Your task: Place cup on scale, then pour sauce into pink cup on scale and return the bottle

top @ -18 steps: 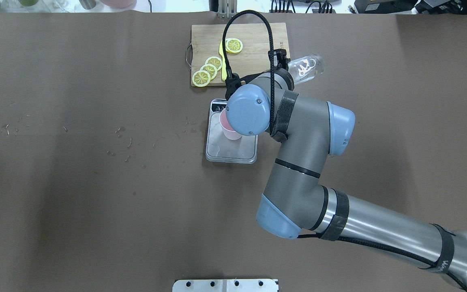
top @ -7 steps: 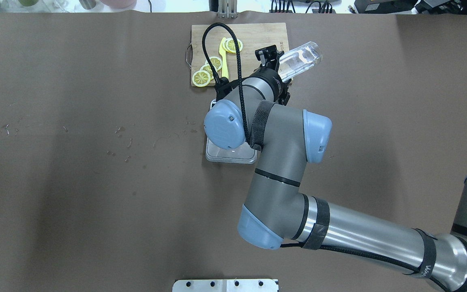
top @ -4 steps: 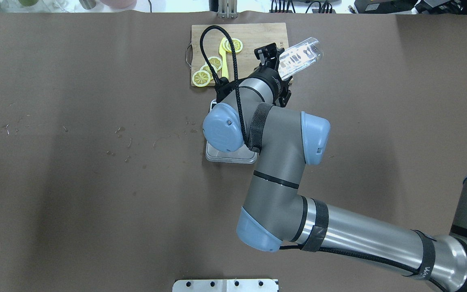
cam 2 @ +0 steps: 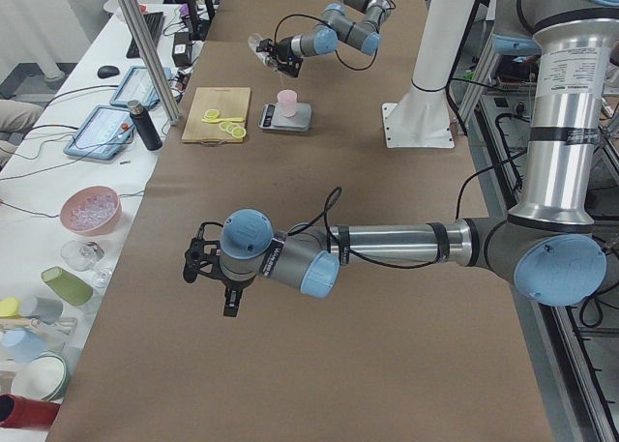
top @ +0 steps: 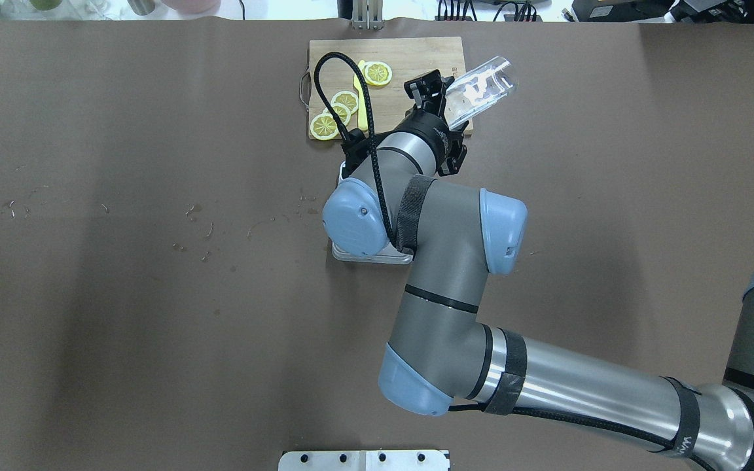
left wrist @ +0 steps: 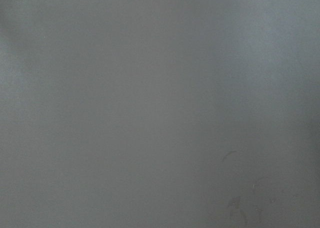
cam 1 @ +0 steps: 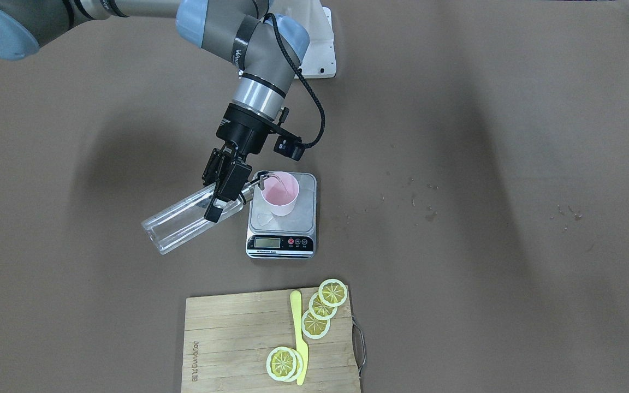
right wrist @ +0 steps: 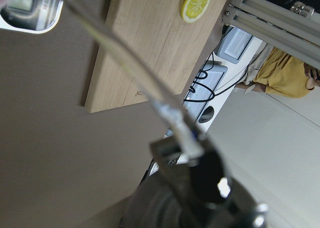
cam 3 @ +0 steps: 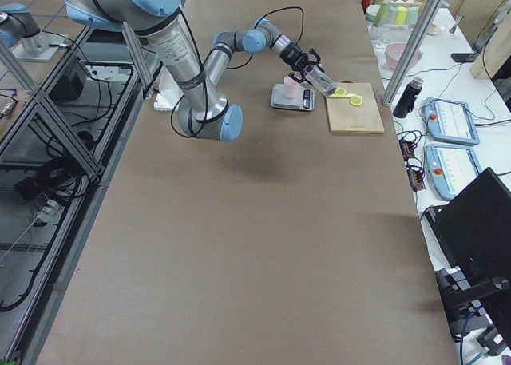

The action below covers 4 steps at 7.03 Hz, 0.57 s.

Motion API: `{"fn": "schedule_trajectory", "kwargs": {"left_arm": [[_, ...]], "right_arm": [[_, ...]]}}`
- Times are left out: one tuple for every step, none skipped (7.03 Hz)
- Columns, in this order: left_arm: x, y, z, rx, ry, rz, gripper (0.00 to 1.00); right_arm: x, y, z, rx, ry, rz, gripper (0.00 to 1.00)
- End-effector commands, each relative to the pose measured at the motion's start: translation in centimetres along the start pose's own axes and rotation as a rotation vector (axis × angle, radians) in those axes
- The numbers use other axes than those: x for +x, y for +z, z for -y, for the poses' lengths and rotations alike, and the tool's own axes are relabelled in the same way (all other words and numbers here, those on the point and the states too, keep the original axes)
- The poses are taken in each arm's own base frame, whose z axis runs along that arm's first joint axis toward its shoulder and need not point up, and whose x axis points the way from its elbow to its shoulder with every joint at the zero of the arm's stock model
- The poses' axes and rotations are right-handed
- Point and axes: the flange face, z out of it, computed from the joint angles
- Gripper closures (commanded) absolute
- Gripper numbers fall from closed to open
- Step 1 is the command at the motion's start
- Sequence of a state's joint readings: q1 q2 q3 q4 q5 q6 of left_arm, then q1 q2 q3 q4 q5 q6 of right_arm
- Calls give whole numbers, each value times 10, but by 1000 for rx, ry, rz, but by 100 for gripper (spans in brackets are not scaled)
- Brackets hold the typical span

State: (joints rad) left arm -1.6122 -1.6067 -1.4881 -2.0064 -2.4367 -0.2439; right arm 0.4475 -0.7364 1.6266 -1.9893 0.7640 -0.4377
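The pale-pink cup [cam 1: 280, 192] stands upright on the silver scale [cam 1: 282, 232]. My right gripper [cam 1: 226, 186] is shut on the clear glass bottle [cam 1: 181, 226] near its neck. The bottle is tipped, base raised, and its metal spout [cam 1: 258, 179] sits at the cup's rim. Clear sauce shows in the bottle. In the overhead view the bottle [top: 482, 88] sticks out past the gripper [top: 439, 104]; the arm hides the cup and only an edge of the scale [top: 370, 257] shows. My left gripper [cam 2: 205, 268] hovers over bare table far from the scale; it is open.
A wooden cutting board [cam 1: 227, 338] with lemon slices [cam 1: 322, 314] and a yellow knife [cam 1: 297, 333] lies just beyond the scale. A small wet patch [cam 1: 264, 218] sits on the scale's platform. Bowls and cups [cam 2: 90, 210] stand on the side bench.
My right arm has swung left over the scale and now hides the cup in the overhead view. The bottle's base has risen, so the bottle is tipped further.
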Motion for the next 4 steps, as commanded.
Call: {"fn": "schedule_trajectory", "kwargs": {"left_arm": [[-1, 1, 0, 4, 4, 0, 3], [-4, 3, -1, 5, 5, -1, 3], [-7, 6, -2, 8, 8, -1, 3], [-8, 6, -2, 11, 12, -2, 3]], "right_arm": [[-1, 0, 0, -2, 1, -3, 100], [-1, 0, 0, -2, 2, -4, 100], [1, -1, 0, 10, 24, 0, 100], [4, -3, 1, 42, 60, 1, 100]]}}
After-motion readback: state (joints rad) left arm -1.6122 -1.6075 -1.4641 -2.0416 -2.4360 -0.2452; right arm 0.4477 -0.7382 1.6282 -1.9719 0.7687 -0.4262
